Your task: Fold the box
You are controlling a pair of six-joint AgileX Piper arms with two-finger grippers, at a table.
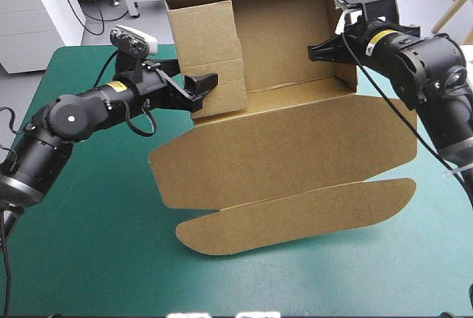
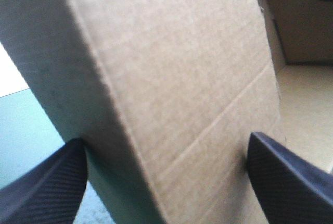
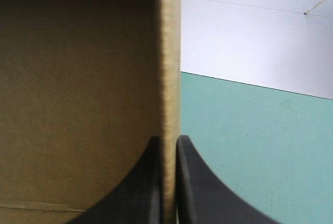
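Box [image 1: 281,148] looks light, stiff: right end effector [image 1: 316,50] pinches its two-o'clock wall edge; left end effector [image 1: 205,83] spread at ten-o'clock wall.

Left hand [image 1: 201,86] spread wide — right hand [image 1: 318,50] pinched almost closed, both arms reaching inward.

Rounded black arms [image 1: 44,151], small yellow labels [image 1: 116,86], left pincer [image 2: 165,139] of woven-textured black fins.

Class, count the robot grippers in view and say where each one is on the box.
2. The left gripper, open, straddles the left wall of the box. The right gripper is shut on the raised right wall's edge. Neither is hidden.
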